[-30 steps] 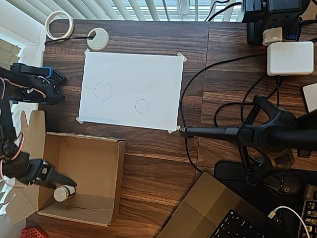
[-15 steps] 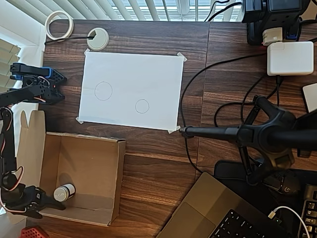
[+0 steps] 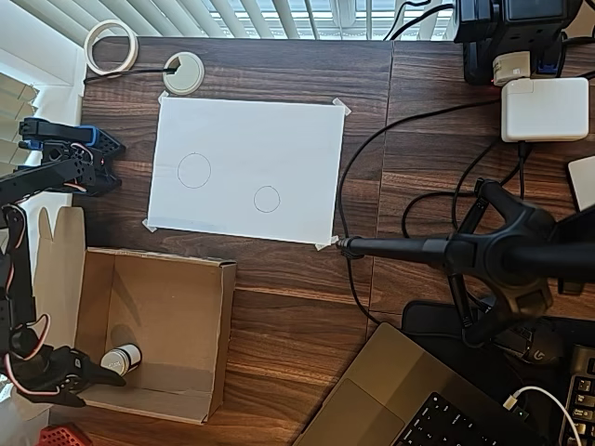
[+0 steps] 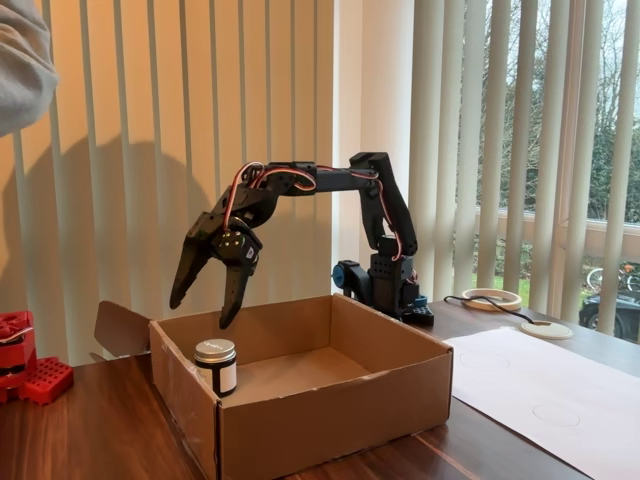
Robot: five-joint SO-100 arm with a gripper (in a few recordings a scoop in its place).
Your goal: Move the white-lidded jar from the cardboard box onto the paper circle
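jar (image 4: 216, 365): stood upright in the box, white lid up, dark body with a pale label; in the overhead view (image 3: 121, 358) it is seen in the lower-left corner of the box floor, close to the left wall.
box (image 4: 330, 420): open-topped cardboard, set on the table; in the overhead view (image 3: 209, 334) it is placed below the sheet, lower left of the desk, one flap folded out to the left.
gripper (image 4: 205, 298): jaws spread wide, nothing held; hung above the box's left rim, tips pointed down, one fingertip just above and beside the jar, not touching it as far as the fixed view shows. In the overhead view (image 3: 88, 376) it is seen at the box's left wall, tips just below and to the lower left of the jar.
arm (image 4: 330, 195): black, arched from its base behind the box over toward the box's left side.
circle (image 3: 267, 199): small pencil outline, right of centre on the sheet, nothing on it; well apart from the jar.
sheet (image 3: 279, 139): white, taped at the corners to the table; a larger circle (image 3: 193, 170) is drawn left of the small one.
table (image 3: 297, 307): dark wood.
extras: tape roll (image 3: 112, 46) and grommet (image 3: 183, 72) at the top left of the overhead view; laptop (image 3: 409, 395) at the bottom right.
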